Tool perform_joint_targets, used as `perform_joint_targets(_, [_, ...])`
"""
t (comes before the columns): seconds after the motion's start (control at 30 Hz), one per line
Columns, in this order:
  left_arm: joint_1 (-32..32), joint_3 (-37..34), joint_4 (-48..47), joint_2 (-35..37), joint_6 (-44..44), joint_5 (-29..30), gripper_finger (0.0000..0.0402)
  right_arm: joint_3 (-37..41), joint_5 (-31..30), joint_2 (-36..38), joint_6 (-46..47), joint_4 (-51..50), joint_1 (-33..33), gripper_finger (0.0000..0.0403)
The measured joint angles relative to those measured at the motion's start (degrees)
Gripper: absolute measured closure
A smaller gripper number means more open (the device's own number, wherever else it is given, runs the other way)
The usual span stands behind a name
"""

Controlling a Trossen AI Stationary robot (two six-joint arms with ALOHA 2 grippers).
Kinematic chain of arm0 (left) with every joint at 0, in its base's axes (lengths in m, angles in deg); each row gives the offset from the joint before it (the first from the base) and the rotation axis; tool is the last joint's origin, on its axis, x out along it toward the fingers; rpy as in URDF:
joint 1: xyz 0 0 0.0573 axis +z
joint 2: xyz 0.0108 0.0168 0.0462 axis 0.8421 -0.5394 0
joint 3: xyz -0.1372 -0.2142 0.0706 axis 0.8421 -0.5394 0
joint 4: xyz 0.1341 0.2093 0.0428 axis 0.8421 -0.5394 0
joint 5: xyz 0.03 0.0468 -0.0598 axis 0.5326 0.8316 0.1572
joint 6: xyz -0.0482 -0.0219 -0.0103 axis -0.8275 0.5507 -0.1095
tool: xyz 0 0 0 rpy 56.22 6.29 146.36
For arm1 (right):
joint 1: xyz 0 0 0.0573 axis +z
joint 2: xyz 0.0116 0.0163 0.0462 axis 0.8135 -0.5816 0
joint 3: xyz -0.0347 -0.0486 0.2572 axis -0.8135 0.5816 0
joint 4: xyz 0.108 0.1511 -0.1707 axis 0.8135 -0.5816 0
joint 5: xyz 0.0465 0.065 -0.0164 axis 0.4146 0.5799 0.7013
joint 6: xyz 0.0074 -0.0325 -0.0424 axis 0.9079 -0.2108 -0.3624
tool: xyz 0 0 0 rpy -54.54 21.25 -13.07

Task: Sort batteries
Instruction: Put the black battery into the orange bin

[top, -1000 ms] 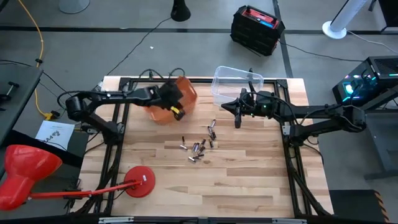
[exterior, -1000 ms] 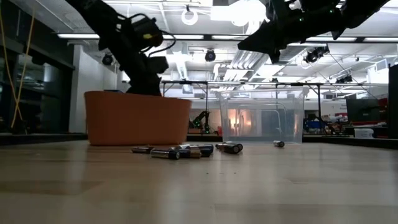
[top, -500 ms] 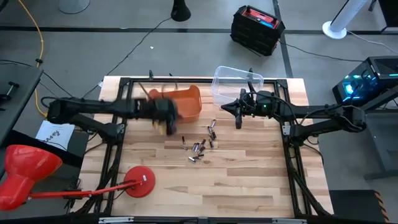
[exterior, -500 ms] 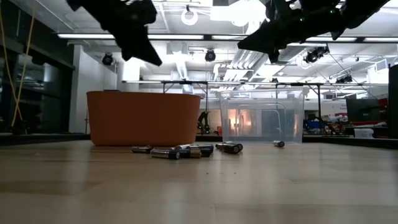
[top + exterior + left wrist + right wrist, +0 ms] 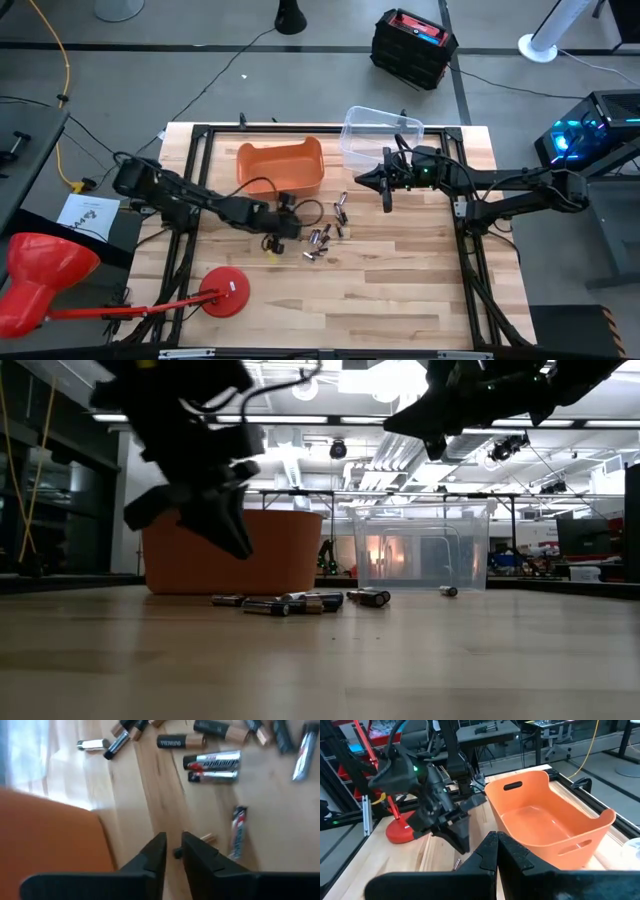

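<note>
Left hand (image 5: 272,238), fingers nearly together and empty, hangs just beside the batteries (image 5: 322,238) scattered toward the right arm; right hand (image 5: 387,196), fingers together, waits farther off.

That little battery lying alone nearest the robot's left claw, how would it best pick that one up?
Grip the lone battery across its round middle, coming straight down from above. It lies flat on the wood, apart from the other batteries, so the fingers should straddle its narrow width. The left gripper is nearly shut and would probably need to open first.
</note>
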Motion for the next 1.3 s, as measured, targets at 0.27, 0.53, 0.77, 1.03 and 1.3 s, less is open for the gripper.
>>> perform_joint_targets(0.27, [2.62,11.03,-15.89,-5.50,7.97,-9.98,0.0273,0.00,0.48,0.00,0.01,-2.22,0.00,0.0403])
perform_joint_targets(0.53, [6.54,13.25,-15.99,-9.13,15.16,-13.73,0.0267,0.00,0.70,0.00,0.08,-4.80,0.00,0.0403])
perform_joint_targets(0.77, [8.13,13.23,-17.72,-13.20,20.53,-13.72,0.0268,0.02,0.70,0.00,-0.07,-5.21,0.00,0.0403])
perform_joint_targets(1.03, [8.40,13.49,-17.35,-15.91,20.78,-14.11,0.0276,0.02,0.70,0.00,-0.09,-5.31,0.00,0.0402])
perform_joint_targets(1.3, [7.20,13.01,-17.69,-12.34,8.57,-14.56,0.0386,0.02,1.00,0.00,-0.10,-5.65,0.00,0.0402])
